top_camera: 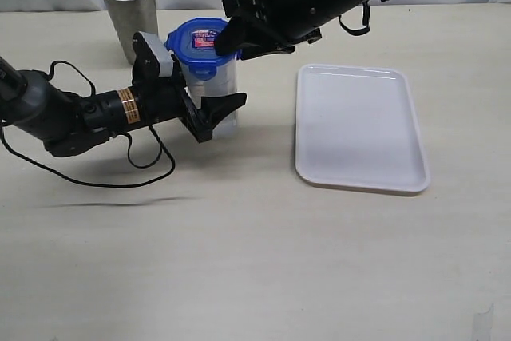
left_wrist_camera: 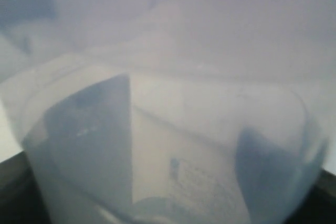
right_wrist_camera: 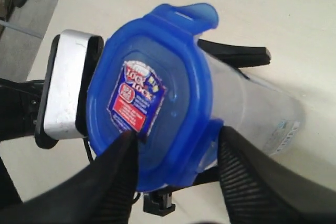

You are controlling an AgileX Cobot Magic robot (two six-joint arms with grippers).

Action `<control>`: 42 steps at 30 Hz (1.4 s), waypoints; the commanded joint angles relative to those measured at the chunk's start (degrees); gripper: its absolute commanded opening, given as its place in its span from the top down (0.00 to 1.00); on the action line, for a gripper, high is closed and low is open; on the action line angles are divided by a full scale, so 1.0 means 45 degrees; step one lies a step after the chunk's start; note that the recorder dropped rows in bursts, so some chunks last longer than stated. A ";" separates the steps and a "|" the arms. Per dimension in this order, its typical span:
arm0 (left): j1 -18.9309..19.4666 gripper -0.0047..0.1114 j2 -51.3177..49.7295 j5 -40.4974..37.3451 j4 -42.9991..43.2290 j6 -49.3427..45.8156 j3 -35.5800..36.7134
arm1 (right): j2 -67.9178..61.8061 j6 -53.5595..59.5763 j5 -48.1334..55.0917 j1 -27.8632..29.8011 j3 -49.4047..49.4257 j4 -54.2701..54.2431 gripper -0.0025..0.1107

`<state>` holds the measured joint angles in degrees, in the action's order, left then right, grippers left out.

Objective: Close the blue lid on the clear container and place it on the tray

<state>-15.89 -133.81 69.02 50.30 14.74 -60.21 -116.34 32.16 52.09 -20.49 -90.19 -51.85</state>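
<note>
The clear container (top_camera: 219, 85) stands upright on the table with the blue lid (top_camera: 201, 41) sitting on its rim, label up. My left gripper (top_camera: 214, 105) is shut on the container's lower body from the left. In the left wrist view the container (left_wrist_camera: 173, 103) fills the picture and my left gripper (left_wrist_camera: 178, 145) shows only as dark fingers (left_wrist_camera: 89, 145) at the bottom corners, beside the container. My right gripper (top_camera: 231, 33) hovers at the lid's right edge. In the right wrist view it (right_wrist_camera: 177, 132) is open, straddling the lid (right_wrist_camera: 152, 108): one finger over the label, the other outside a side flap. The white tray (top_camera: 359, 125) lies to the right.
A grey metal cup (top_camera: 129, 13) stands behind and left of the container. The left arm's cable loops over the table in front of that arm. One lid flap (right_wrist_camera: 197, 14) sticks up on the far side.
</note>
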 commanded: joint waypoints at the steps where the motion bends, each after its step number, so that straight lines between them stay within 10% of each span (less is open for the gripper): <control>1: -0.0063 0.96 0.0010 0.0209 0.0810 -0.1202 0.0002 | 0.0588 0.1586 0.0842 -0.0443 0.0281 0.1655 0.56; 12: 0.0996 0.96 0.0010 0.0209 0.3498 -0.5681 0.0002 | 0.3842 0.5317 0.0382 -0.1300 0.0281 0.2365 0.48; 19: 0.0996 0.96 0.0010 0.0209 0.4229 -0.6236 0.0002 | 0.3071 0.1555 -0.0542 -0.3294 0.0281 0.8630 0.48; 42: 0.0762 0.96 0.0010 0.0209 0.4324 -0.5929 0.0002 | 0.0965 0.3411 0.0211 -0.2281 0.0281 0.5847 0.58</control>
<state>-11.48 -133.49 72.28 68.59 -13.65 -60.42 -109.89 45.78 50.35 -30.68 -89.35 -25.38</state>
